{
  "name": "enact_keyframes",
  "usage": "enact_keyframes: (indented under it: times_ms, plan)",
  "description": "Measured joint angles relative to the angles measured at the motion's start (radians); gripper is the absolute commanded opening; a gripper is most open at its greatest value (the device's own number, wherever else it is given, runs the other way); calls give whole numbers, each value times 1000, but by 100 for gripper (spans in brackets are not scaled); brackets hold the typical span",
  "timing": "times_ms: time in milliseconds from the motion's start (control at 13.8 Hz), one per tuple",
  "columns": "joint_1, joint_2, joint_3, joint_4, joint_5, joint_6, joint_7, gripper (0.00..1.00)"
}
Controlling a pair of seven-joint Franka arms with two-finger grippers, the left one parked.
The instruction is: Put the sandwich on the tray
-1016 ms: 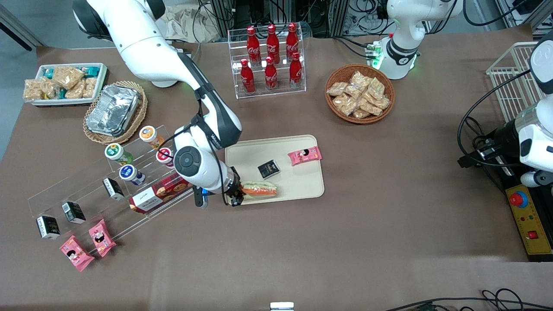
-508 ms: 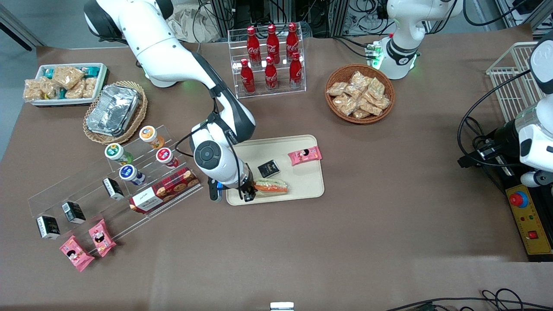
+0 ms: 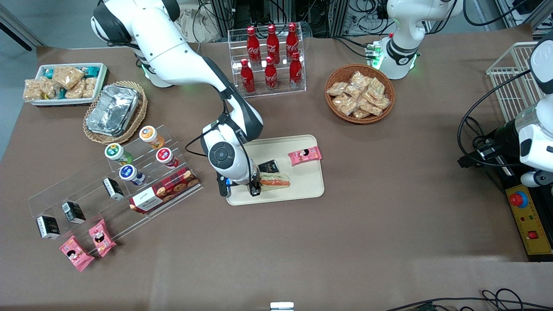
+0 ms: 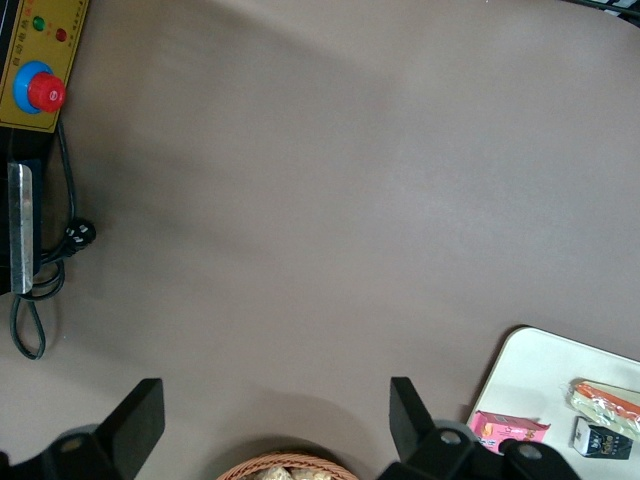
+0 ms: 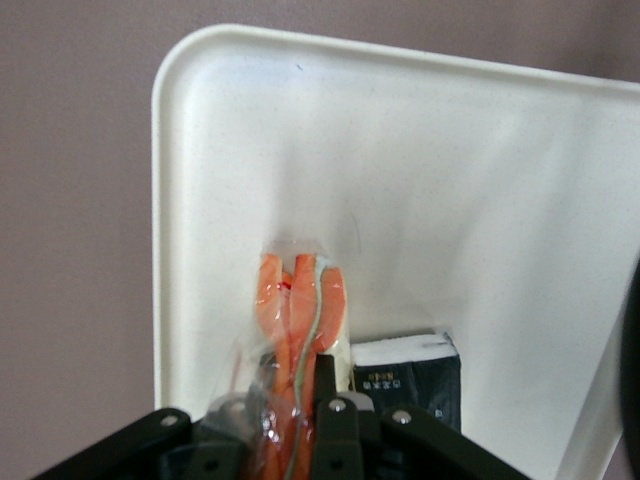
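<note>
Pincer (image 3: 255,188) has carried the sandwich (image 3: 274,180) inward over the tray (image 3: 302,181), frame centre, now beside a black packet (image 3: 268,166). Fingers pinching its wrapped end. Release likely next.

Front view: the whole table (image 3: 345,242) is seen from high above, looking steeply down.
Right wrist view: aimed down past the gripper (image 5: 290,415), close over the tray (image 5: 480,180) and sandwich (image 5: 300,310).
Left wrist view: bare tabletop seen from above.
Shared: the tray (image 3: 302,183) and sandwich (image 3: 276,180) are seen in all three views.
</note>
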Motion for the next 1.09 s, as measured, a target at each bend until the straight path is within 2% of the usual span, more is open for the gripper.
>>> enact_keyframes:
  times_ms: [73, 290, 435, 581, 871, 1089]
  plan:
    - [1, 0, -1, 0, 0, 0, 0, 82]
    - [1, 0, -8, 6, 0, 2, 0, 83]
    - [-1, -5, -16, 18, -23, 3, -5, 84]
    - [-15, -26, -23, 32, -49, -21, -8, 94]
    - [-61, -99, -25, 63, -52, -188, -74, 95]
    - [-95, -178, -26, 77, -53, -292, -187, 96]
